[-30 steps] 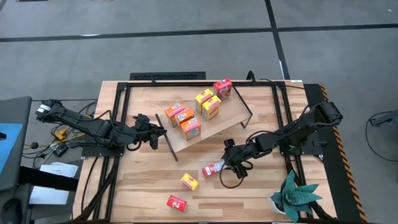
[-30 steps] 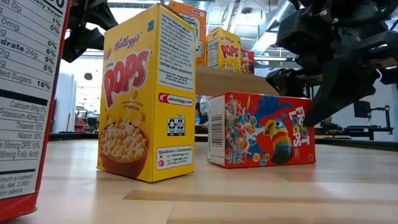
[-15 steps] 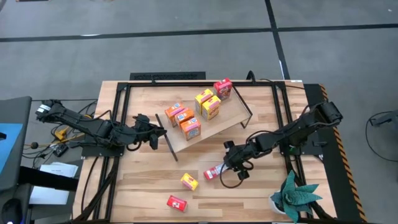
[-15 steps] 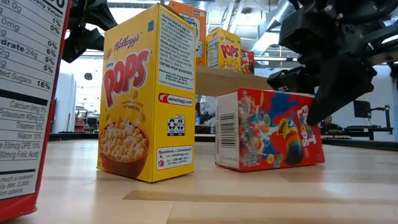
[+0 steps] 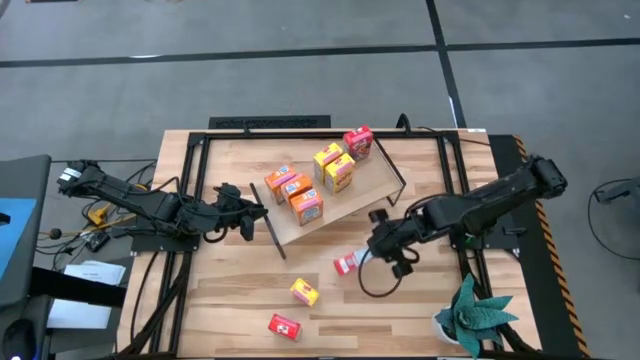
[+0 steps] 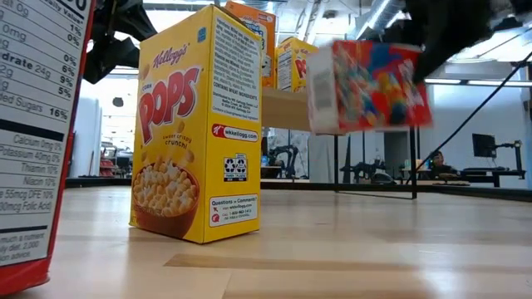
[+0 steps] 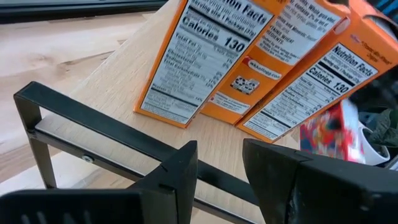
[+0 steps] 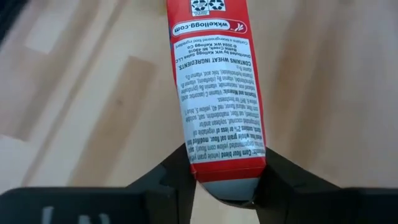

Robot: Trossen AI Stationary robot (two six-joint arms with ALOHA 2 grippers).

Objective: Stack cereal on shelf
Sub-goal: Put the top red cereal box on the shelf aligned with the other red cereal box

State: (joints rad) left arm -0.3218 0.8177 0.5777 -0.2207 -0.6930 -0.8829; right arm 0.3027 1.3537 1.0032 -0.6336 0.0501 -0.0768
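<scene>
The shelf (image 5: 345, 205) is a light-wood board with black rod frames, lying on the table. On it stand three orange boxes (image 5: 293, 190), two yellow ones (image 5: 333, 167) and a red one (image 5: 358, 142). My right gripper (image 5: 372, 255) is shut on a red cereal box (image 5: 347, 263), which the low view shows in the air (image 6: 370, 87). A yellow box (image 5: 305, 292) and another red box (image 5: 285, 326) sit on the table near its near edge. My left gripper (image 5: 255, 213) is open at the shelf's left end frame (image 7: 93, 121). My right gripper pinches the red box between its two fingers at one short end (image 8: 227, 165), a finger (image 8: 174, 180) on each broad face. The fingers come from the table's right, slanting down, and the box sticks out ahead of them. It is lifted clear, its long side roughly level. My left gripper: I cannot tell whether it touches the shelf frame.
A green plant (image 5: 475, 312) stands at the near right corner. Black rails (image 5: 270, 124) run round the tabletop. A dark cable loops in the air from the right gripper (image 5: 375, 288). The yellow box (image 6: 199, 124) fills much of the low view.
My right gripper has risen and moved slightly toward the far right, now shut on the red box. The box lay on the table, first tipped up at one end, and is now lifted clear.
</scene>
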